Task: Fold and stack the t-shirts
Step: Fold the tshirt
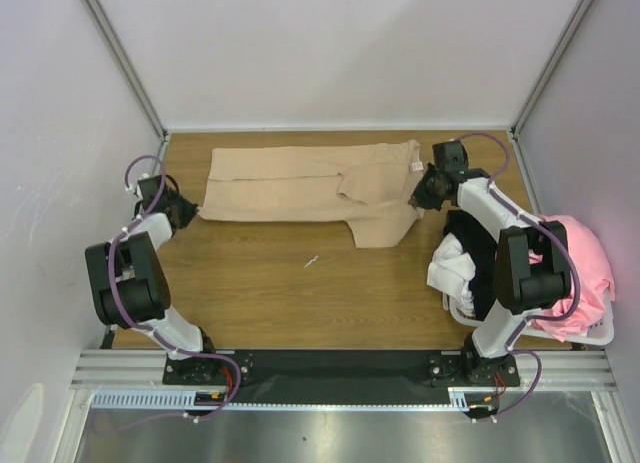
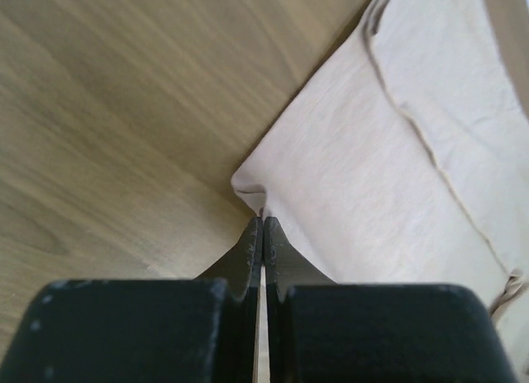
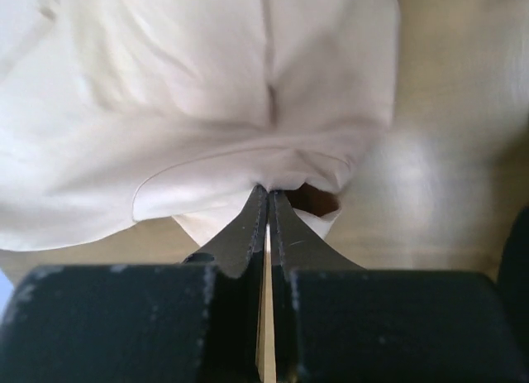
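Note:
A tan t-shirt (image 1: 300,188) lies stretched lengthways across the far half of the wooden table (image 1: 300,293). My left gripper (image 1: 185,213) is shut on its near left corner, seen in the left wrist view (image 2: 263,211) with the cloth (image 2: 388,184) running away to the right. My right gripper (image 1: 425,195) is shut on the shirt's right end, seen in the right wrist view (image 3: 269,191) with bunched cloth (image 3: 207,102) beyond the tips. Black (image 1: 478,243), white (image 1: 452,268) and pink (image 1: 580,273) t-shirts are heaped at the right.
A white laundry basket (image 1: 590,335) at the right edge holds the heaped shirts, close by my right arm. A small white scrap (image 1: 312,262) lies mid-table. Grey walls enclose the table at the back and on both sides.

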`<state>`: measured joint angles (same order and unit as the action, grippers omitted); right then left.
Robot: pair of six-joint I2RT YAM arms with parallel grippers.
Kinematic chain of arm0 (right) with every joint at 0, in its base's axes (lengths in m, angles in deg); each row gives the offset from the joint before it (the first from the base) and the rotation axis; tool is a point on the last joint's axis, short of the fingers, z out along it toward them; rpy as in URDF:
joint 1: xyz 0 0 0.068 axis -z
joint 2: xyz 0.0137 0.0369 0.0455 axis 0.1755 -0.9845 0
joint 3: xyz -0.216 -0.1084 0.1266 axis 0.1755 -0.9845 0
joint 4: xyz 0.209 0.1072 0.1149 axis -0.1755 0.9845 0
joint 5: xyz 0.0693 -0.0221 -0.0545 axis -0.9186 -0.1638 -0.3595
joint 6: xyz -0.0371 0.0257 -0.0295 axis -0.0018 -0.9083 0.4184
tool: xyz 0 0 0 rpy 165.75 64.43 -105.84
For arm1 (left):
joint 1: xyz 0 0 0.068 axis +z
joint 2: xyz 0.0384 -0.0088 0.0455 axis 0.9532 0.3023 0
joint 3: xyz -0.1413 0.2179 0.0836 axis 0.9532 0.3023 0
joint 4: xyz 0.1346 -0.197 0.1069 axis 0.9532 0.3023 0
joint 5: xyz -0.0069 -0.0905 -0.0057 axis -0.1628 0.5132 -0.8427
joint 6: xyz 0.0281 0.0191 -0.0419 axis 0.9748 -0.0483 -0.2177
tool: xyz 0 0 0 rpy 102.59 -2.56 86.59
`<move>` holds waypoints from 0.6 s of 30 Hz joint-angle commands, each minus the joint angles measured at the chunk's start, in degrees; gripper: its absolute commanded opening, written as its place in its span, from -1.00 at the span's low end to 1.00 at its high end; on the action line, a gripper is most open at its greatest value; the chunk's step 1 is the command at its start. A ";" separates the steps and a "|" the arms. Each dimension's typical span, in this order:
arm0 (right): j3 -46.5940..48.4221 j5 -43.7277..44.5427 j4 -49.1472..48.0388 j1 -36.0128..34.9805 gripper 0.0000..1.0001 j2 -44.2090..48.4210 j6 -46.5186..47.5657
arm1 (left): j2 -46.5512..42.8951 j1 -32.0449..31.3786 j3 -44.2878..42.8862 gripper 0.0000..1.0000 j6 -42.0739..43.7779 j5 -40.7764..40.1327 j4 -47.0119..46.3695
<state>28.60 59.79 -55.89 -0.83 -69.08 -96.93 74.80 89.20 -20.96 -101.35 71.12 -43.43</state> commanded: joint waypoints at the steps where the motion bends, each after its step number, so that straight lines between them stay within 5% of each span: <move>1: 4.64 -2.66 -2.11 0.83 -1.00 -3.24 1.99 | -0.79 -1.15 -4.18 -0.99 -1.93 -2.68 -1.35; 18: 25.91 -9.43 -2.29 6.10 -1.00 -20.99 7.70 | 12.65 -5.02 -19.39 -0.99 -6.94 -9.36 -0.82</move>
<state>49.84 52.18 -57.56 4.70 -87.73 -91.99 86.14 84.74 -36.94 -106.38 64.76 -43.30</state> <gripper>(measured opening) 0.011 0.010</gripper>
